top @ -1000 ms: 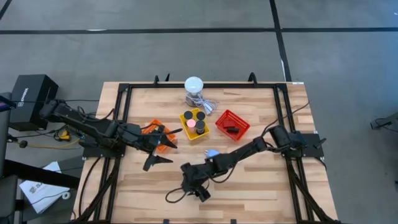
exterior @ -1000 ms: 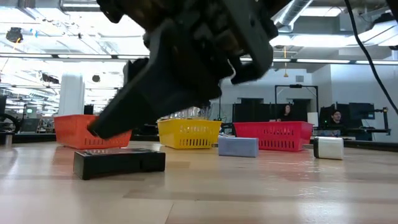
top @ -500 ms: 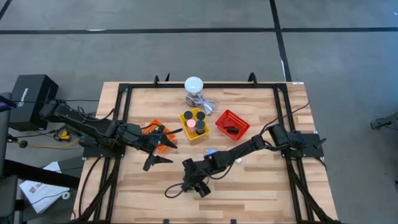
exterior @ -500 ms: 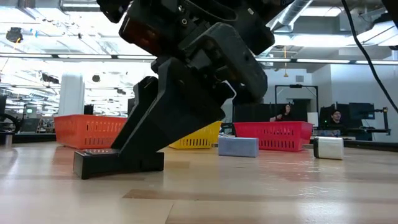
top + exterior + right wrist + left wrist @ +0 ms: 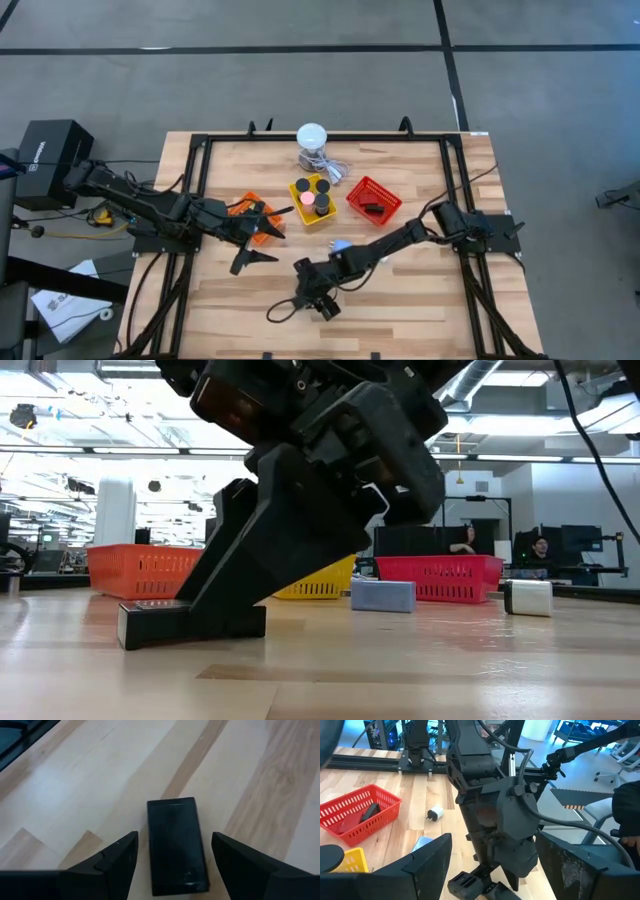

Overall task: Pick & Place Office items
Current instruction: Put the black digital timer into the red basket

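A black bar (image 5: pixel 176 845) lies flat on the wood table near its front middle; it also shows in the low view (image 5: pixel 190 623). My right gripper (image 5: pixel 175 836) is open, low over the bar, with one finger on each long side and a gap on both sides; the high view (image 5: pixel 316 298) shows it too. My left gripper (image 5: pixel 270 236) is open and empty at the table's left middle, beside the orange basket (image 5: pixel 248 216). A light-blue block (image 5: pixel 340 245) lies on the table under the right arm.
A yellow basket (image 5: pixel 297 203) holds black discs and a pink disc (image 5: pixel 321 199). A red basket (image 5: pixel 385 210) holds a black bar. A white round-topped device (image 5: pixel 313 135) with a grey cable stands at the far edge. A small white piece (image 5: pixel 528 598) lies right of the light-blue block.
My right gripper has come down from above the black bar to table height, so that its fingers now stand on either side of it. The bar has stayed where it lay.
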Tool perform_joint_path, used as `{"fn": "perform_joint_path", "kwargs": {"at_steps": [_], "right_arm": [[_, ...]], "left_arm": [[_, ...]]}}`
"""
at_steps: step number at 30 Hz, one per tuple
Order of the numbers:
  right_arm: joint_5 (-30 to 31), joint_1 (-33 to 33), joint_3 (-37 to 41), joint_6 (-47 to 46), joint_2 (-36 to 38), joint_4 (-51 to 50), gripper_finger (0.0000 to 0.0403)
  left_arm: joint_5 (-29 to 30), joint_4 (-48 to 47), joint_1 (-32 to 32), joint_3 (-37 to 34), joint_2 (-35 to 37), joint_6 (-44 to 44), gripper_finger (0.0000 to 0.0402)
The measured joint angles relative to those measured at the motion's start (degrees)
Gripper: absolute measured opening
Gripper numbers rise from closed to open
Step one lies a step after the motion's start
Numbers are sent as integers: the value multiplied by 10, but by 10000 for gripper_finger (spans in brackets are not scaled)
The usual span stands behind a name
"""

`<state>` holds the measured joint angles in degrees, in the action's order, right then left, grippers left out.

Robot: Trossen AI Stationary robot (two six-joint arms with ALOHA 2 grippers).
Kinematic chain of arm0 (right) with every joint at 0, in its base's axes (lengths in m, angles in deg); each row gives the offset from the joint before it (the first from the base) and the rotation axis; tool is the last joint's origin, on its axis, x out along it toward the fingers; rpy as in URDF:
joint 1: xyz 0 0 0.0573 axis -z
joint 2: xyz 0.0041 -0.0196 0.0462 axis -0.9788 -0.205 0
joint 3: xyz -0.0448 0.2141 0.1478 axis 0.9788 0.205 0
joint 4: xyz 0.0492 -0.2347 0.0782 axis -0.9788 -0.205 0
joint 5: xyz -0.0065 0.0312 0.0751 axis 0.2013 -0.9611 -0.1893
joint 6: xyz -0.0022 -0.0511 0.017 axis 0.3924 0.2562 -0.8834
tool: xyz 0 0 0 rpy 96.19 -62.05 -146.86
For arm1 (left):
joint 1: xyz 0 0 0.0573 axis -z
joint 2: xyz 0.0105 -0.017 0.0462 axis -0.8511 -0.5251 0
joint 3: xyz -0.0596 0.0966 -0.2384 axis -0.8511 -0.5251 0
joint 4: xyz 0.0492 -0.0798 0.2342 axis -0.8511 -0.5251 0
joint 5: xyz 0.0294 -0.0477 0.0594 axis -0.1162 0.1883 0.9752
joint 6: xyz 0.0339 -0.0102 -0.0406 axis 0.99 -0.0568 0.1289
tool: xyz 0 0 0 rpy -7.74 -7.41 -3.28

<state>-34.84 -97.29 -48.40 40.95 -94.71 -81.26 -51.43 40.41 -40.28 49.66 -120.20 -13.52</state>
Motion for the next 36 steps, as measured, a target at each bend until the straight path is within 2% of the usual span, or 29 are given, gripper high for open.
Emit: {"fn": "perform_joint_path", "kwargs": {"at_steps": [14,27,36], "right_arm": [[0,0,44,-17,3,46,240],[-3,12,45,-20,3,45,152],[-7,27,32,-5,4,-1,172]], "left_arm": [[0,1,0,0,0,0,282],[0,2,0,0,0,0,282],[0,2,0,0,0,0,282]]}}
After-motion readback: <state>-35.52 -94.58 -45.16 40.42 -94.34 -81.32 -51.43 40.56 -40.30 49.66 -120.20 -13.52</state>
